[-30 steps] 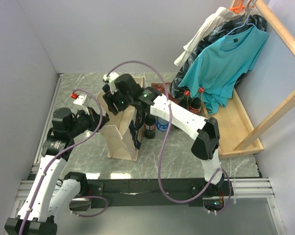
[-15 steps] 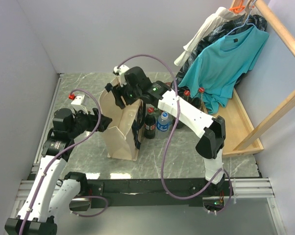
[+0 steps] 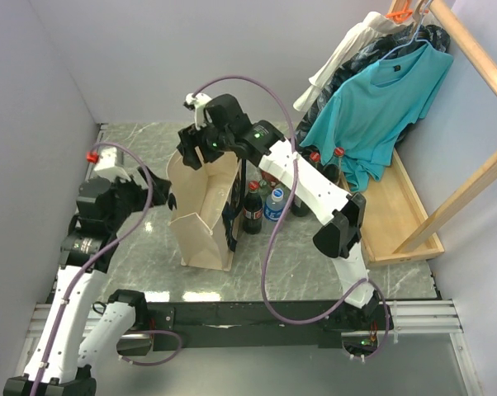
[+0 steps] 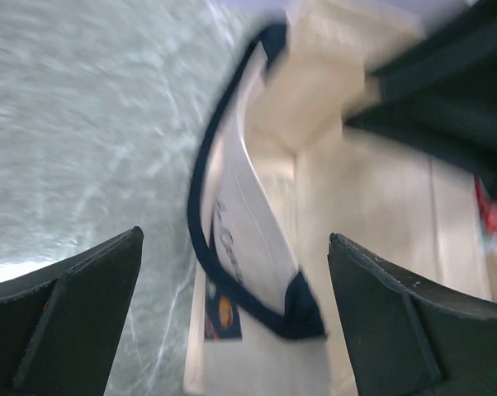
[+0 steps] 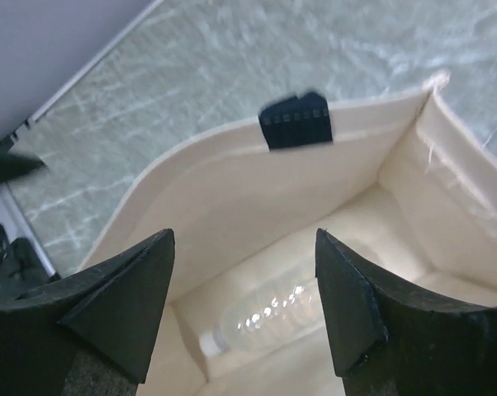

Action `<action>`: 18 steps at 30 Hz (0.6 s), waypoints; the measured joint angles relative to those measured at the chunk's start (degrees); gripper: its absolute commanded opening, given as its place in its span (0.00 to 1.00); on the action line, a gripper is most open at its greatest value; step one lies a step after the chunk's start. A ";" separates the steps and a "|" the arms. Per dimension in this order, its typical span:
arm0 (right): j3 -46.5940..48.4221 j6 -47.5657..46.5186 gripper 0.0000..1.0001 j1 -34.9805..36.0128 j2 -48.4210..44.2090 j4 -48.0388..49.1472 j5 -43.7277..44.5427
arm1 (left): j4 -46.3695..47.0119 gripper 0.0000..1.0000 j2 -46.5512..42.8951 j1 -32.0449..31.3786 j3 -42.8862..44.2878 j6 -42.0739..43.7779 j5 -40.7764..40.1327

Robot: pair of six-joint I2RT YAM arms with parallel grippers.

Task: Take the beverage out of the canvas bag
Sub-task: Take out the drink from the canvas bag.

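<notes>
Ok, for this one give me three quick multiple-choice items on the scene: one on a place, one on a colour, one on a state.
1. In the right wrist view, where is the clear bottle relative to the canvas bag?
A. standing outside it
B. lying on its bottom, inside
C. balanced on its rim

2. What colour are the strap handles?
A. red
B. teal
C. dark navy

3. How is the right gripper?
A. open above the bag's mouth
B. shut on the bottle
C. shut on a handle

Answers:
1 B, since the bottle lies on its side on the bag's floor.
2 C, since the left wrist view shows a dark navy strap.
3 A, since its fingers stand wide apart with nothing between them.
</notes>
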 measured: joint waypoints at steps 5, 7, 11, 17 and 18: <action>-5.75 4.28 0.77 -0.83 -1.40 -0.76 -1.60 | -2.60 0.96 1.57 0.02 6.43 -5.25 -7.74; -6.43 5.70 0.77 -0.98 -1.40 -2.67 -1.44 | -4.35 0.97 1.99 0.02 8.98 -6.36 -9.86; -6.43 7.54 0.77 -1.05 -1.84 -5.11 -1.38 | -7.58 0.96 3.06 0.02 14.36 -7.67 -14.05; -4.90 10.12 0.76 -1.49 -2.01 -8.76 -1.53 | -9.77 0.96 4.92 0.02 17.46 -10.21 -18.53; -4.70 10.40 0.75 -1.62 -2.01 -9.16 -1.75 | -9.97 0.96 5.14 0.02 17.46 -10.58 -18.69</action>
